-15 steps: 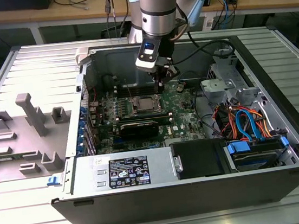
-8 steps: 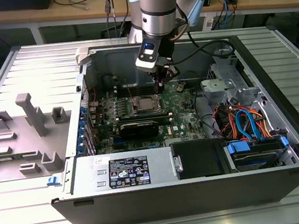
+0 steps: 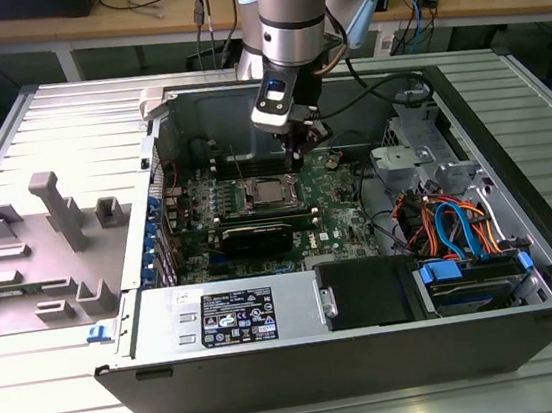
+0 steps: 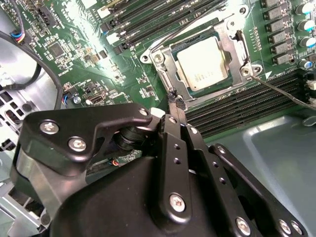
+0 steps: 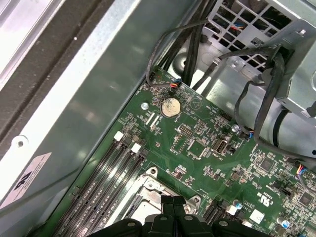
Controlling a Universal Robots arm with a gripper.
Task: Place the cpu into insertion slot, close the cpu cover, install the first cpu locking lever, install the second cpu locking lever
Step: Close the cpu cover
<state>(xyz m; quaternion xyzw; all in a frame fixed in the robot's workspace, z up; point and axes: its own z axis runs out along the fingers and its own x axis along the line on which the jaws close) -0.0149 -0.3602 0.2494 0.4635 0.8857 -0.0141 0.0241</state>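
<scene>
The cpu (image 4: 207, 61) sits under the lowered cpu cover (image 4: 165, 66). The tool (image 4: 176, 102), fingers pressed together and apparently empty, hangs at the cover's corner. One thin lever (image 4: 286, 93) looks unlatched.

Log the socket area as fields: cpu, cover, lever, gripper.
cpu: flat inside the cover's window, metal top up
cpu cover: down, framing the cpu
locking lever: thin rod running out from a cover corner over the memory slots; latched or not, cannot tell
gripper: shut, tips beside another cover corner; contact unclear
</scene>
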